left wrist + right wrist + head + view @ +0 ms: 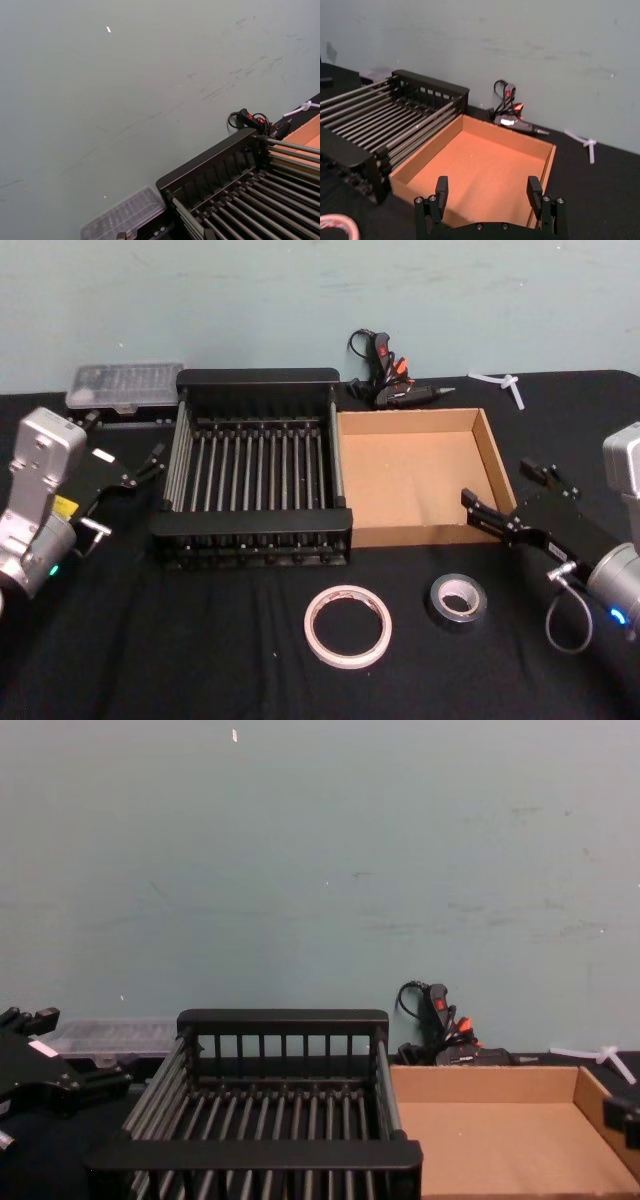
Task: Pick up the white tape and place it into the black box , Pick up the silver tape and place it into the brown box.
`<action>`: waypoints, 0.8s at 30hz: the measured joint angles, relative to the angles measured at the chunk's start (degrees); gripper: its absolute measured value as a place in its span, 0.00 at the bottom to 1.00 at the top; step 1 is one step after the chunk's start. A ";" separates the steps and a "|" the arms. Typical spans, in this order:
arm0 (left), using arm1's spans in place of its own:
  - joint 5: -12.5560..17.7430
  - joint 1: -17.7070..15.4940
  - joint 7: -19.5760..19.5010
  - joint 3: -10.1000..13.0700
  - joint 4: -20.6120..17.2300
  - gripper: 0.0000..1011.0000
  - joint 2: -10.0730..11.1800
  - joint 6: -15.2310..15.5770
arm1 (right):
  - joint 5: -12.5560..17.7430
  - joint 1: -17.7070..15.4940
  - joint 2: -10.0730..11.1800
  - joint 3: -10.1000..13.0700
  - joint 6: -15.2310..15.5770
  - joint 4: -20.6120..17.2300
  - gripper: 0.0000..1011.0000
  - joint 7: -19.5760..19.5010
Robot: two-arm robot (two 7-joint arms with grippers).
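Right hand (pixel 490 196) wide open, empty, beside brown box (pixel 480 170).

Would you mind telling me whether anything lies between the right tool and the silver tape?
Nothing visible does. The right tool hangs open by the near right corner of the brown box, and the silver tape lies on bare black cloth just nearer the robot. The white tape lies off to its left.
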 joint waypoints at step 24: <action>0.00 0.00 0.00 0.00 0.00 0.99 0.00 0.00 | -1.14 -6.80 0.37 2.05 10.79 -4.66 0.99 1.39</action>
